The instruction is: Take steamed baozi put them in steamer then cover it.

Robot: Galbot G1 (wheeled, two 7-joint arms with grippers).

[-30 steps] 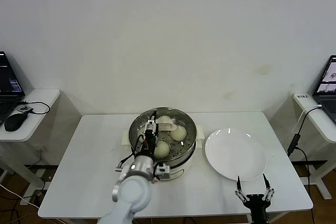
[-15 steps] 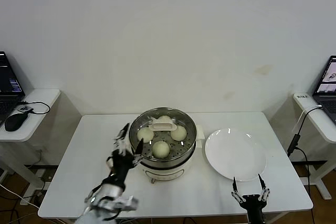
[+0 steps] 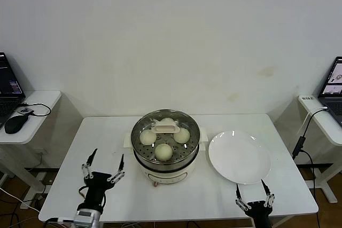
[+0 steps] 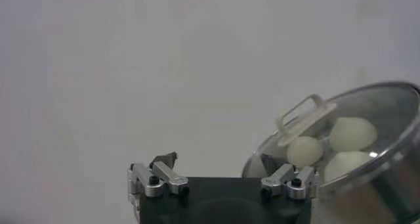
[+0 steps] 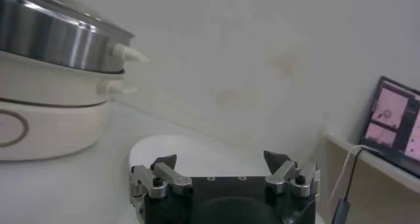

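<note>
Handling the glass cover (image 3: 165, 130) is judged to call for care, since it is rigid, breakable and probably slippery, and it is best taken by the cream handle (image 3: 164, 128) at its centre. The cover is seated on the steamer (image 3: 165, 158) at mid-table, with the buns (image 3: 164, 151) visible beneath it. The left gripper (image 3: 103, 165) is held spread and empty near the table's front edge, well apart from the steamer on its left, and the right gripper (image 3: 250, 194) is held spread and empty at the front edge, just before the white plate (image 3: 239, 157).

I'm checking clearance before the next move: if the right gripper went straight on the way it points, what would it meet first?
Probably the white plate: the open right gripper points across it. Depth is unclear.
</note>
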